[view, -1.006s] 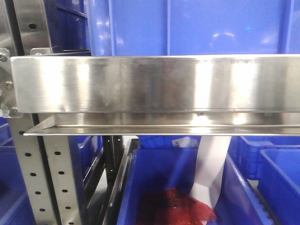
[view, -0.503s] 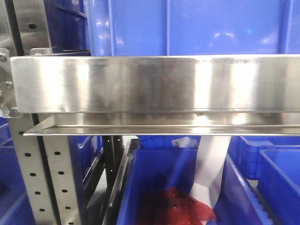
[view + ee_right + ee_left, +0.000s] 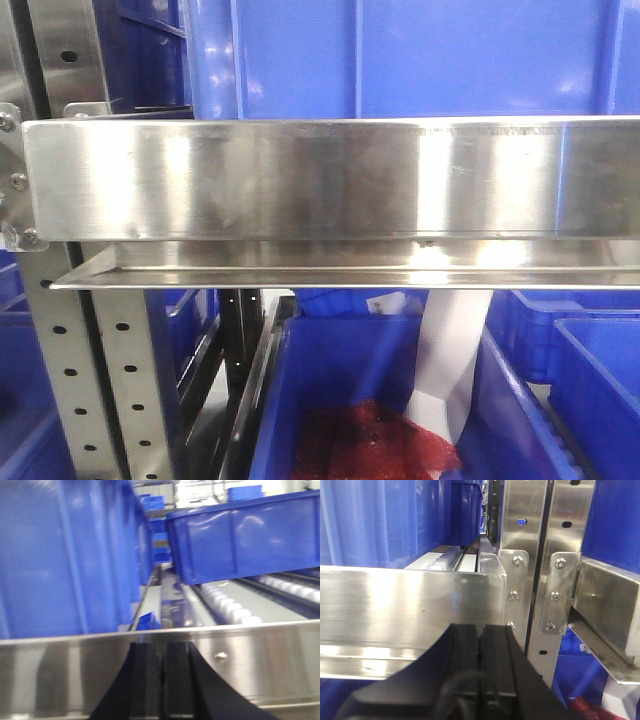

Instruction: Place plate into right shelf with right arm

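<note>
In the left wrist view, the left gripper (image 3: 480, 645) is seen nearest, its two black fingers pressed together with nothing between them. Just beyond it, a steel rail (image 3: 410, 610) of the left shelf (image 3: 525, 555) runs level across the view, bolted to perforated uprights (image 3: 555, 580). A blue bin (image 3: 395, 520) is set on the level above the rail.

In the right wrist view, the right gripper (image 3: 161, 680) is likewise closed, fingers side by side with only a thin seam between them and nothing held. Right behind it another steel rail (image 3: 250, 655) is seen, its long axis running side to side. Beyond it, white rollers (image 3: 225, 605) lead away into the shelf, with a blue bin (image 3: 60, 555) at the left and a second bin (image 3: 245, 535) further back at the right.

In the front view, a wide steel rail (image 3: 320, 180) spans the frame horizontally. Above it a large blue bin (image 3: 400, 60) is seen; below and behind it, another bin (image 3: 340, 380) holds something red (image 3: 370, 440).

The plate cannot be seen in any view, so its place and orientation cannot be told.
</note>
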Tool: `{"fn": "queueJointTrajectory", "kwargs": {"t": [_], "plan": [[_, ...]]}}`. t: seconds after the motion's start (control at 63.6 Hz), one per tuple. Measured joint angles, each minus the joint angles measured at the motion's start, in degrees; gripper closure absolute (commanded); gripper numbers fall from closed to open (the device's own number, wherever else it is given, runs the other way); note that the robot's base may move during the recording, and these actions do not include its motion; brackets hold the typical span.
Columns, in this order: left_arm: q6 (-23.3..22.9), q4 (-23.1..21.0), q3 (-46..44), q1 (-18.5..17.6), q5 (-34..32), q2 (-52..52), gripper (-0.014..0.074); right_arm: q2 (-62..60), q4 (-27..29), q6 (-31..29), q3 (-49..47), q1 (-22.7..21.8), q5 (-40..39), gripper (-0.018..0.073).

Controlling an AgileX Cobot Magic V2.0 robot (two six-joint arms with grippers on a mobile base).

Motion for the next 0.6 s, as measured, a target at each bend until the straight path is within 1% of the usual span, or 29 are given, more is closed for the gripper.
{"fn": "queueJointTrajectory", "kwargs": {"t": [0.251,0.597], "plan": [[0.0,0.0,0.0,0.0,0.0,0.0,0.0724,0.0,-2.63,0.0,0.0,1.74,0.46,0.0505],[0.0,0.0,0.0,0.0,0.0,0.0,0.0724,-0.13,-2.91,-0.1,0.0,1.79,0.67,0.0505]]}}
